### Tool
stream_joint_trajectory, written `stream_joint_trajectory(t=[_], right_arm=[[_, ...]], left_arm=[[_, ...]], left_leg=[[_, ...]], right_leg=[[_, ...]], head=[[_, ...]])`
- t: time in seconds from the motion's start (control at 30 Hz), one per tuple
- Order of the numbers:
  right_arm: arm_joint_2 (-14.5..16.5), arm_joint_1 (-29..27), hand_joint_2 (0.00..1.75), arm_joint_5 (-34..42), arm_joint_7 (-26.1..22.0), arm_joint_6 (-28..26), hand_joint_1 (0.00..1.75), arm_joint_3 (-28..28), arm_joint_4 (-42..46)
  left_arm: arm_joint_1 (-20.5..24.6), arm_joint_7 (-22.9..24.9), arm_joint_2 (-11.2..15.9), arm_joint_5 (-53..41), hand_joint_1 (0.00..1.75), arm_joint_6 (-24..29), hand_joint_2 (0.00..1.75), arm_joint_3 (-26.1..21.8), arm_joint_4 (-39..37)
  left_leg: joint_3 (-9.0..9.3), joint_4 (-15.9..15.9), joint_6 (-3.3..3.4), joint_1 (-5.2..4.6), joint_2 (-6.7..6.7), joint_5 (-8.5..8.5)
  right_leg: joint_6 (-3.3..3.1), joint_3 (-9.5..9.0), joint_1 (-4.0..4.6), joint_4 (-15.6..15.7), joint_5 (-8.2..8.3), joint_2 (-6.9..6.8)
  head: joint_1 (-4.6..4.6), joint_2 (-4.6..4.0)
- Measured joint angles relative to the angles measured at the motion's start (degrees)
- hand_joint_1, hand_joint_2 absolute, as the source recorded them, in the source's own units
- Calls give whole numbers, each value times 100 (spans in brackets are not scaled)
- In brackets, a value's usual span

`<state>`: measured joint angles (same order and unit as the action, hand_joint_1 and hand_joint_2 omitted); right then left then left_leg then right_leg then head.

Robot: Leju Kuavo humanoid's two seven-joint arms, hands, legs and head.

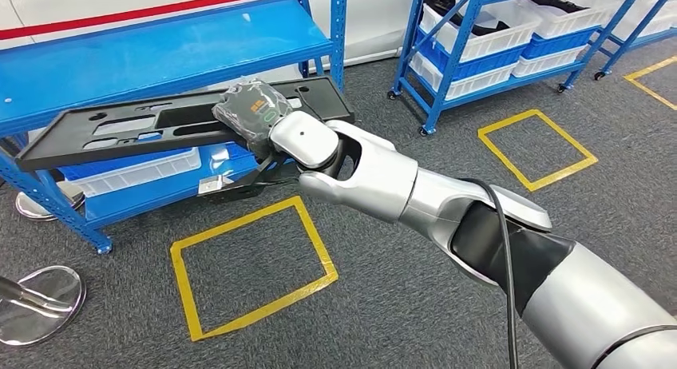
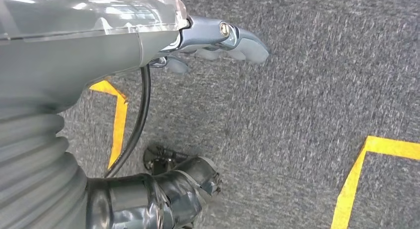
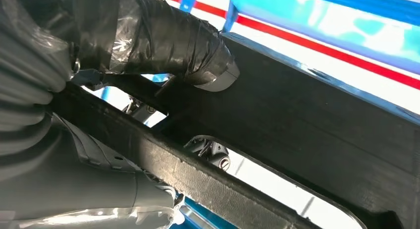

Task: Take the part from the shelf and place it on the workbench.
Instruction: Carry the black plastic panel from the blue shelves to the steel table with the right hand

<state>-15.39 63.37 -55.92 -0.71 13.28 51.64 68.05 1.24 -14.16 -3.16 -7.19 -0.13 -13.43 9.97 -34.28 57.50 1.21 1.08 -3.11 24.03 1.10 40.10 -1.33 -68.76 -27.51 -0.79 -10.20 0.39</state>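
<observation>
1. The part is a long, flat black panel with cut-outs. It sits in front of the blue shelf, just below the top deck, and its long axis runs left to right, with the left end lower and the right end a little farther away and higher.

2. The right hand grips the part somewhat right of the middle of its length. In the right wrist view the dark wrapped thumb presses on one face of the panel while darker fingers show through a cut-out on the other face, so the panel's thickness is pinched between them.

3. What the coming move turns on: more than half of the part's length reaches out to the left of the fingers, toward the shelf's left upright. I judge that this long end will tend to droop and swing, and could catch the shelf frame as the arm draws the panel clear.

4. The left hand hangs over the grey carpet and holds nothing. Its fingers look loosely extended. It is well apart from the part, so the right arm alone carries the load.

5. The workbench is not among the things I can see. Yellow tape squares mark the floor near the shelf, and a second blue rack of white bins stands at the far right.
</observation>
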Motion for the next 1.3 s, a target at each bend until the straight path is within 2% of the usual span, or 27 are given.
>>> stream_joint_trajectory(t=[0.07,0.1,0.13,0.2,0.27,0.3,0.37,0.4,0.43,0.47,0.5,0.57,0.63,0.7,0.73,0.8,0.83,0.87,0.93,0.97,1.0,1.07,1.13,1.17,1.23,1.27,1.3], right_arm=[[-1,9,175,-4,3,-3,175,-16,13],[-2,11,175,-5,3,-3,175,-22,23],[-6,11,175,-9,3,-4,175,-27,32],[-19,10,175,-13,4,-3,175,-32,43],[-26,14,175,-16,5,-4,175,-37,54],[-22,14,175,-19,5,-4,175,-39,59],[-16,5,175,-26,4,-2,175,-41,62],[-14,-5,175,-31,4,0,175,-41,62],[-14,-14,175,-34,3,2,175,-41,62],[-15,-20,175,-38,3,2,175,-41,62],[-14,-22,175,-42,3,2,175,-41,64],[-14,-16,175,-49,3,2,175,-41,73],[-11,-16,175,-55,3,2,175,-41,84],[-19,-26,175,-56,4,3,175,-42,89],[-30,-28,175,-57,4,4,175,-45,90],[-49,-13,175,-64,7,4,175,-52,90],[-51,-2,175,-68,9,7,175,-55,91],[-52,5,175,-73,13,12,175,-56,90],[-51,1,175,-81,18,44,175,-56,87],[-50,-2,175,-90,24,75,175,-55,83],[-48,0,175,-102,36,116,175,-55,74],[-18,55,175,-154,89,235,175,-54,12],[53,169,175,-221,155,341,175,-52,-130],[103,229,175,-252,186,373,175,-51,-235],[219,343,175,-311,243,408,175,-46,-505],[284,400,175,-346,273,416,175,-43,-655],[353,469,175,-384,304,425,175,-37,-806]], left_arm=[[-2,-1,-3,-1,0,-2,175,-19,0],[0,-2,-3,-1,0,-2,175,-30,0],[2,-4,-3,-1,0,-2,175,-43,0],[7,-8,-5,-2,0,-7,175,-61,0],[7,-9,-10,-3,0,-16,175,-64,1],[6,-10,-12,-3,0,-19,175,-65,1],[0,-11,-10,-4,0,-20,175,-68,0],[-4,-10,-9,-4,0,-20,175,-69,0],[-5,-10,-8,-6,0,-20,175,-70,0],[-5,-9,-8,-7,0,-20,175,-71,0],[-4,-9,-8,-8,0,-20,175,-71,0],[-8,-8,5,-9,0,-21,175,-72,0],[-14,-8,16,-13,0,-23,175,-72,0],[-8,-8,16,-16,0,-25,175,-73,0],[-3,-8,16,-17,0,-25,175,-73,0],[1,-10,12,-21,0,-27,175,-73,0],[-2,-10,11,-23,0,-29,175,-73,0],[-7,-10,10,-26,0,-32,175,-73,0],[-11,-9,10,-31,0,-37,175,-73,0],[-9,-9,9,-37,0,-38,175,-73,0],[-4,-9,7,-49,0,-41,175,-73,0],[9,-9,1,-89,0,-49,175,-73,0],[23,-10,-4,-124,0,-54,175,-73,1],[30,-10,-4,-134,0,-58,175,-73,1],[44,-20,-6,-155,0,-77,175,-73,2],[53,-26,-8,-170,0,-88,175,-73,2],[62,-32,-9,-188,0,-98,175,-73,2]], left_leg=[[-23,83,-72,-16,-64,50],[-32,118,-107,-30,-96,68],[-37,128,-138,-42,-132,74],[-40,128,-190,-36,-209,83],[-105,295,-240,-8,-99,248],[-202,533,-259,4,13,417],[-502,1266,-279,11,200,793],[-633,1560,-276,9,238,886],[-689,1685,-262,6,261,875],[-643,1588,-235,0,282,758],[-504,1293,-193,-8,329,562],[-164,579,-74,-12,608,240],[1,225,2,-29,809,146],[62,93,11,-43,715,123],[104,1,12,-33,636,99],[184,-167,27,-1,485,47],[197,-192,33,-4,426,33],[199,-196,43,-5,367,33],[193,-180,41,-6,223,46],[189,-164,35,-3,149,58],[185,-139,23,2,86,75],[173,-58,-21,12,-20,131],[142,24,-84,-8,-105,186],[132,47,-115,-21,-142,201],[137,53,-169,-31,-218,207],[134,72,-195,-22,-204,236],[100,155,-218,-9,-134,314]], right_leg=[[-37,-335,31,627,193,-165],[-68,-406,49,783,217,-208],[-107,-399,74,808,198,-199],[-190,-370,71,822,235,-78],[-271,-363,57,861,281,26],[-300,-364,51,878,300,77],[-331,-347,66,879,319,199],[-338,-339,79,873,323,266],[-343,-332,95,864,326,337],[-344,-329,111,855,327,408],[-344,-331,126,847,327,479],[-333,-325,129,842,335,608],[-278,-282,75,852,369,737],[-191,-247,40,892,419,859],[-158,-235,55,895,417,795],[-119,-160,97,746,288,485],[-104,-75,99,563,167,302],[-85,54,88,281,12,209],[-30,341,43,-332,-231,138],[-2,418,16,-506,-257,118],[20,378,-7,-457,-175,95],[30,9,-28,200,136,-29],[-23,-295,15,766,301,-165],[-57,-328,41,855,297,-186],[-119,-301,55,856,314,-95],[-149,-299,42,873,328,-60],[-189,-298,27,892,346,-31]], head=[[2,0],[2,0],[3,0],[3,0],[3,0],[4,0],[4,0],[4,0],[3,0],[3,0],[3,0],[1,0],[1,0],[3,0],[0,0],[-3,0],[-6,0],[-4,0],[-5,0],[-4,0],[-5,0],[-5,0],[-4,0],[-3,0],[-3,0],[-2,0],[-2,0]])
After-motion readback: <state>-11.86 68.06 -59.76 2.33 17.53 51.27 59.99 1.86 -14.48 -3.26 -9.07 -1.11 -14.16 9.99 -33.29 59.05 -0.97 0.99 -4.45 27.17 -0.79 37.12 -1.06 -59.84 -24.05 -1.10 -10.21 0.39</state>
